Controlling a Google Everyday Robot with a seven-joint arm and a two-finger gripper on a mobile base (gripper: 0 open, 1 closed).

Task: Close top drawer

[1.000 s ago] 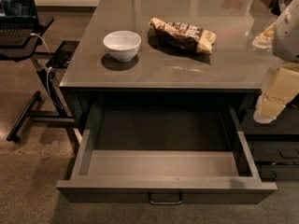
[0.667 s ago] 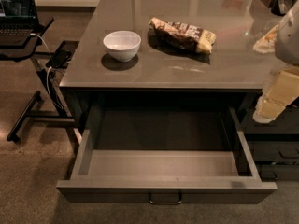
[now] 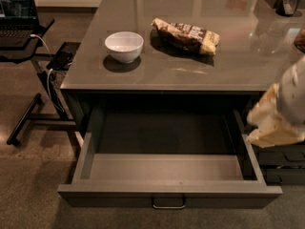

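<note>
The top drawer [image 3: 119,193] is pulled far out from under the grey table [image 3: 238,61]. It is wide, shallow, dark grey and empty inside. Its small metal bar handle [image 3: 168,205] is centred on the front, near the bottom edge of the view. My gripper [image 3: 276,120] shows as a cream and white shape at the right edge. It hangs beside the drawer's right wall, just in front of the table edge and above the level of the drawer.
A white bowl [image 3: 124,46] and a brown snack bag [image 3: 186,35] lie on the table top. A laptop on a black rolling stand [image 3: 21,37] with cables is at the left. Dark side-cabinet drawers [image 3: 283,163] are low at the right.
My arm and gripper have moved down and slightly left, from beside the table top to beside the drawer's right wall. The drawer stays open.
</note>
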